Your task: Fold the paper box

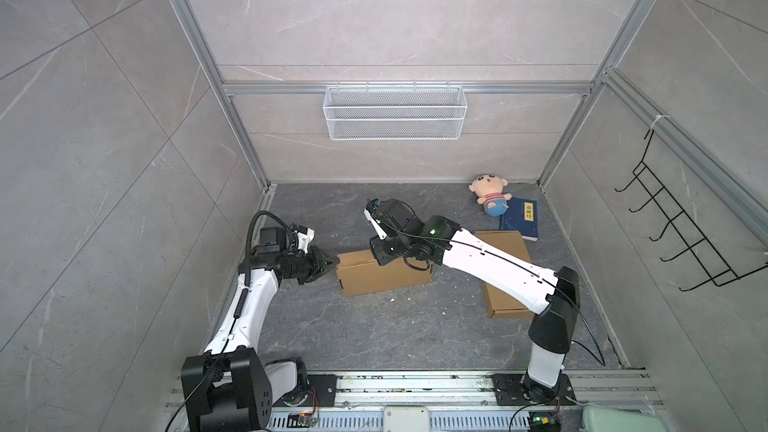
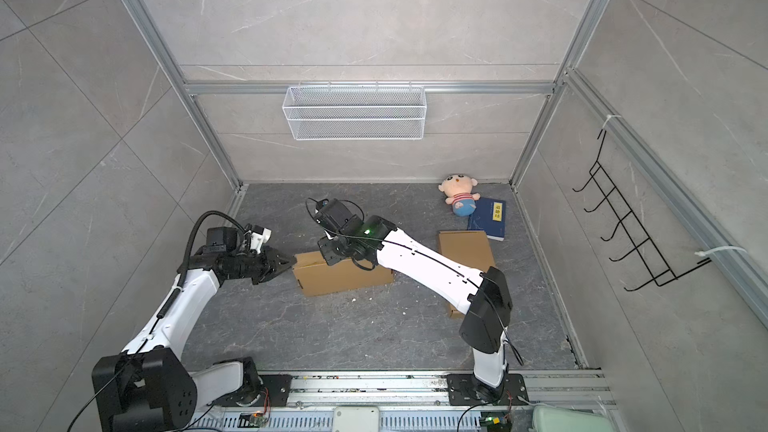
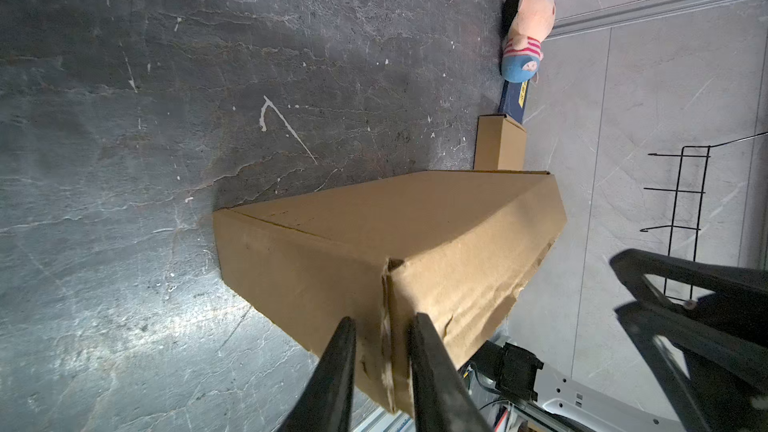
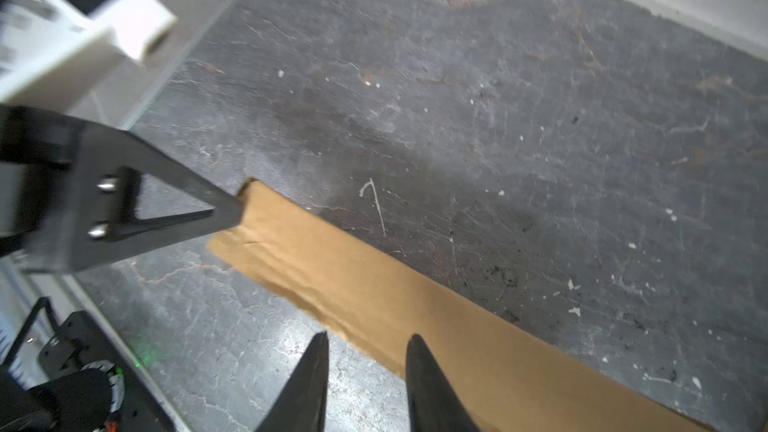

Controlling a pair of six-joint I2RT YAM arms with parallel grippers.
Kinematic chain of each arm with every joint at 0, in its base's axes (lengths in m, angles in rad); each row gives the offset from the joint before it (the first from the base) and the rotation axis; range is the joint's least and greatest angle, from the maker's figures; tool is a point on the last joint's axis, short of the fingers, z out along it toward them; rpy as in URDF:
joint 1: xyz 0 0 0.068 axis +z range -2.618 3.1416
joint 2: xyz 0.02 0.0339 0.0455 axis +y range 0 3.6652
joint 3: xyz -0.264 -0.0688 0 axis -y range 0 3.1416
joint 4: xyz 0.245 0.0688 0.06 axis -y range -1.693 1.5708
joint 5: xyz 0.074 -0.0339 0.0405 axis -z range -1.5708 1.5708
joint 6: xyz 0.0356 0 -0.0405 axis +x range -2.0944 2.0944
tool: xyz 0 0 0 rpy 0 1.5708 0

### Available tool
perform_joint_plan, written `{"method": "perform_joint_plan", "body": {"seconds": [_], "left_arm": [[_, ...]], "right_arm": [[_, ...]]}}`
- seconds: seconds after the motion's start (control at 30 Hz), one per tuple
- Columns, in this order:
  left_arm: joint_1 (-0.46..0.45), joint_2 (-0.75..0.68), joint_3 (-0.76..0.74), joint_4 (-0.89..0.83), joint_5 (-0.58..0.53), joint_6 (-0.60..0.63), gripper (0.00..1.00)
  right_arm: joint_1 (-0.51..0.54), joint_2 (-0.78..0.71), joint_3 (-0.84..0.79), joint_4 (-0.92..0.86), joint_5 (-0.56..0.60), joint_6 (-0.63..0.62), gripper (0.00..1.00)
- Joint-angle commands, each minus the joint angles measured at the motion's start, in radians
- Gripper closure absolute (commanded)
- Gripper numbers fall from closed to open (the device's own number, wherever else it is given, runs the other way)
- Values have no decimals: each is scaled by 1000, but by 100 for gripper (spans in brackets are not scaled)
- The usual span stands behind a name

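Observation:
The paper box [image 1: 386, 276] [image 2: 345, 278] is a brown cardboard carton lying in the middle of the dark floor, its top closed. My left gripper [image 1: 335, 261] [image 2: 292, 261] is at its left end. In the left wrist view the jaws [image 3: 382, 322] stand narrowly open astride a worn corner edge of the box [image 3: 415, 234], without pinching it. My right gripper [image 1: 380, 258] [image 2: 330, 257] reaches across over the box's top. In the right wrist view it [image 4: 368, 338] is open, one finger over the cardboard [image 4: 415, 284], the other over the floor.
A second flat cardboard box [image 1: 505, 247] lies to the right, partly under the right arm. A plush doll [image 1: 489, 195] and a blue book [image 1: 519, 220] sit in the back right corner. A wire basket [image 1: 395, 112] hangs on the back wall, a black hook rack [image 1: 681, 226] on the right wall.

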Motion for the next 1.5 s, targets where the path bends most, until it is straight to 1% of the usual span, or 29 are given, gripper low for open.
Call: {"method": "perform_joint_plan", "body": {"seconds": [0.0,0.17,0.27,0.33,0.4,0.5,0.6,0.73,0.83,0.93,1.13,1.27,1.47], "left_arm": [[1,-2,-22,-31,-40,21,74],[1,-10,-28,-31,-44,22,75],[1,-9,-25,-35,-45,24,75],[0,-8,-24,-33,-45,24,75],[1,-7,-20,-34,-45,24,75],[0,-7,-19,-36,-42,24,76],[1,-8,-19,-35,-43,24,75],[1,-7,-15,-36,-43,24,76],[0,-5,-15,-38,-42,28,76],[1,-6,-16,-38,-42,27,76],[1,-10,-14,-41,-42,29,76],[1,-10,-22,-40,-42,30,77],[0,-26,-30,-39,-38,24,77]], "right_arm": [[-4,35,-34,-48,46,48,66],[-6,54,-74,-64,82,35,68],[-16,35,-72,-73,79,28,68],[-39,7,-73,-68,53,27,68],[-74,-32,-86,-59,16,28,68],[-146,-101,-119,-64,-24,17,65],[-253,-151,-174,-86,-96,-4,62],[-371,-176,-241,-117,-186,-37,60],[-410,-171,-258,-130,-244,-60,59],[-426,-158,-273,-125,-292,-68,60],[-427,-130,-316,-83,-353,-59,63],[-429,-101,-343,-85,-331,-68,66],[-432,-119,-365,-75,-353,-70,67]]}}
